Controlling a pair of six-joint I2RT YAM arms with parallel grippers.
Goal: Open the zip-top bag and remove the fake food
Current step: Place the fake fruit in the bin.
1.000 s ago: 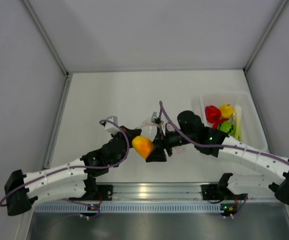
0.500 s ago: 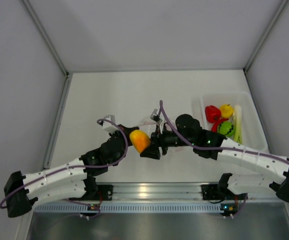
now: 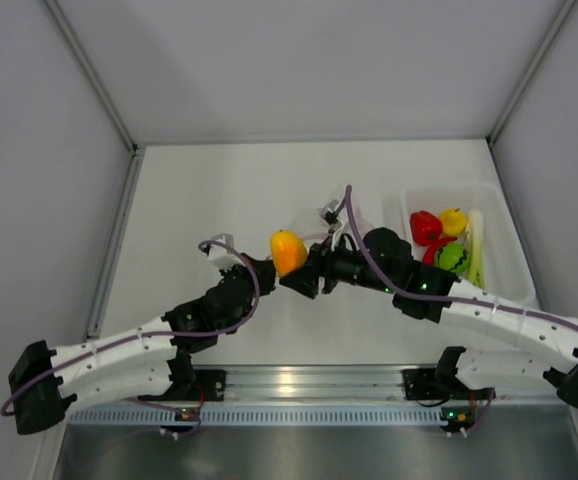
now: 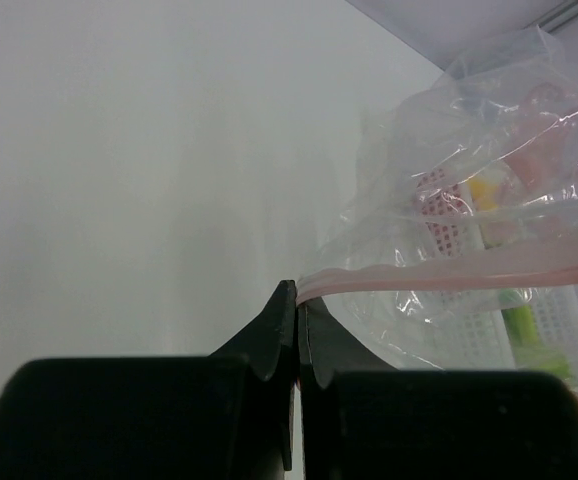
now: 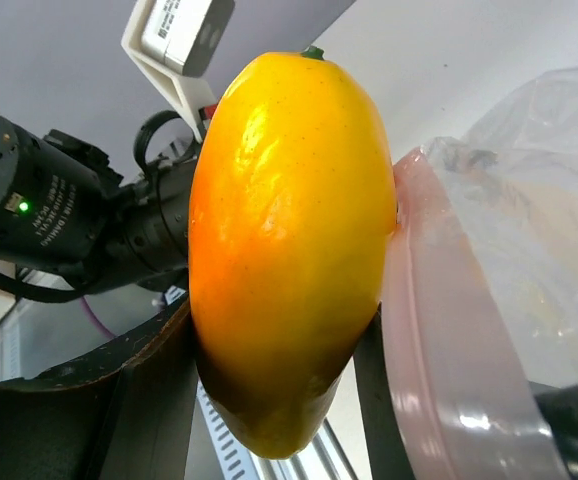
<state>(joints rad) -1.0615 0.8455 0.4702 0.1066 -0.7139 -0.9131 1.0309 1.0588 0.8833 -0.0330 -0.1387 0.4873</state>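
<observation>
– So why is the left gripper (image 4: 297, 300) shut tight?
– Its jaws are pressed together on the pink zip strip (image 4: 449, 275), most likely to steady the clear bag (image 4: 469, 200) above the middle of the table while the other arm empties it.
– And the right gripper (image 5: 269, 370)?
– It is clamped around an orange-yellow toy fruit (image 5: 289, 230), held just outside the bag's mouth and raised off the surface.
– Where is the rest of the food?
– A red pepper (image 3: 425, 226), a green ball (image 3: 453, 256) and other pieces lie in a pale tray (image 3: 499, 195) at the right. I cannot tell if anything remains inside the bag.
– What about the room?
– A plain white table (image 3: 219, 190) stands between bare grey walls (image 3: 29, 200), with a metal rail (image 3: 309, 385) along its near edge.
</observation>
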